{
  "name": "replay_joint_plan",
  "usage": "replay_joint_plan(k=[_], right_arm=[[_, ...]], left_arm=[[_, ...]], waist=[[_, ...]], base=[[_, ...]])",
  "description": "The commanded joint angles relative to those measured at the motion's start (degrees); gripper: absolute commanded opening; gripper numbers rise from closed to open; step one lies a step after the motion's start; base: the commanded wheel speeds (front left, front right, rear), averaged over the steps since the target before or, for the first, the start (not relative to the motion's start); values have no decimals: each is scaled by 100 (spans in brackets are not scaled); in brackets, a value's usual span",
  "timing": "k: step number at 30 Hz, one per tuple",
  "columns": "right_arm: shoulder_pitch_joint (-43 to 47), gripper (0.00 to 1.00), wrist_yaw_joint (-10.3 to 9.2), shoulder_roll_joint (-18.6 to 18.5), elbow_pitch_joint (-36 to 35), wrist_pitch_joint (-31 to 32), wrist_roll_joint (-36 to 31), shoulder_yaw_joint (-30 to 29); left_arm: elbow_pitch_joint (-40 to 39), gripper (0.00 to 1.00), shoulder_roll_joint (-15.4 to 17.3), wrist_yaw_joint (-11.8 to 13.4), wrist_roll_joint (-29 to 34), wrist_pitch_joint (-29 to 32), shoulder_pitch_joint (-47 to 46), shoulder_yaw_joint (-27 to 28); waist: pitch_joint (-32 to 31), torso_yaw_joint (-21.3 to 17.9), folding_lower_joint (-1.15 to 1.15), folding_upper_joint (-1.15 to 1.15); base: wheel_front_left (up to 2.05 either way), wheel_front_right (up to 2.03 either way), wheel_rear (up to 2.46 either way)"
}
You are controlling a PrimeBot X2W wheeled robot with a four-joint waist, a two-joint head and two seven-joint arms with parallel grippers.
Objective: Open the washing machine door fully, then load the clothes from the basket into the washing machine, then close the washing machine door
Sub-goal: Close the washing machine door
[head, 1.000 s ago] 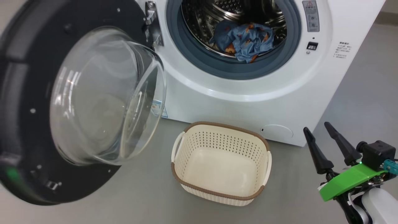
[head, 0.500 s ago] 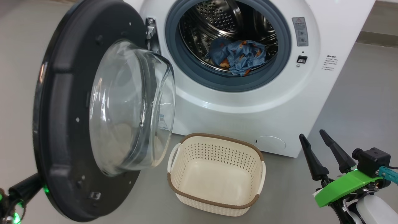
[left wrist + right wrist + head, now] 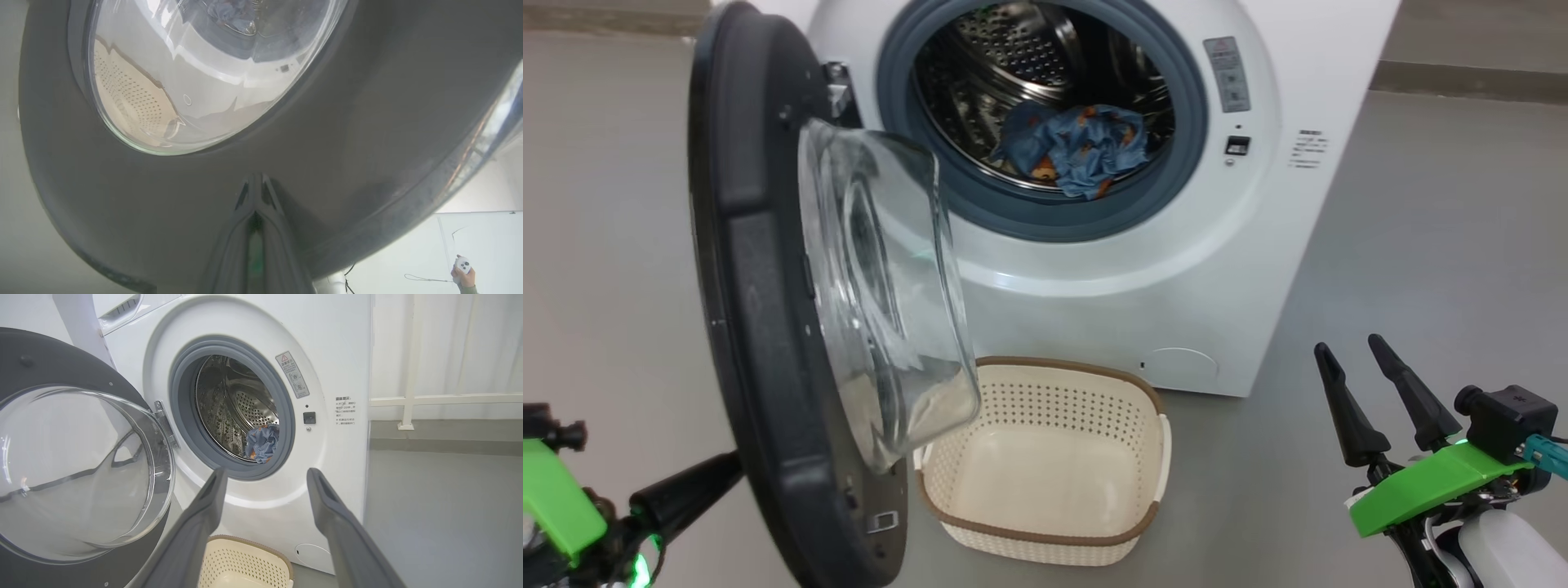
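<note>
Grey floor (image 3: pixel 1437 245) ahead; my left gripper (image 3: pixel 254 183), fingers together, touches the washing machine door (image 3: pixel 756 310); right gripper (image 3: pixel 1347 347) spread, empty.

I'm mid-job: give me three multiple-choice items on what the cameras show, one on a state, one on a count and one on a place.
1. The right gripper is:
A open, holding nothing
B shut, holding nothing
C shut on something

2. Garments in the basket:
A none
B one
C two

3. The blue garment lies:
A in the basket
B in the drum
C in the right gripper

Answers:
1 A: its fingers stand apart with nothing between them.
2 A: the basket's bottom shows bare.
3 B: it sits bunched on the steel at the drum's front.
</note>
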Motion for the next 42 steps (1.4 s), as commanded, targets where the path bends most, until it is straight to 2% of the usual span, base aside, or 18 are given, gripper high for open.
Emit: replay_joint_plan(k=[1,5,12,28,35,42], right_arm=[[58,100,25,-65,-157,-46,-22,39],[42,100,25,-50,-173,-46,-33,4],[-28,100,25,-21,-218,-46,-67,-49],[-165,100,25,56,-286,-46,-104,-113],[-178,100,25,123,-310,-46,-118,-158],[-182,100,25,182,-314,-46,-151,-220]], left_arm=[[-317,0,82,20,-105,82,-106,108],[-563,0,-83,56,-84,43,-127,-24],[-569,0,-373,-91,-68,-169,-336,-141],[-479,0,-600,-372,252,-930,-789,2],[-393,0,-688,-433,392,-1207,-1013,10],[-252,0,-727,-522,486,-1318,-1139,-45]], waist=[[24,-213,0,0],[71,-456,0,0],[197,-959,0,0],[555,-2232,0,0],[641,-2454,0,0],[679,-2428,0,0]], base=[[0,0,0],[0,0,0],[0,0,0],[0,0,0],[0,0,0],[0,0,0]])
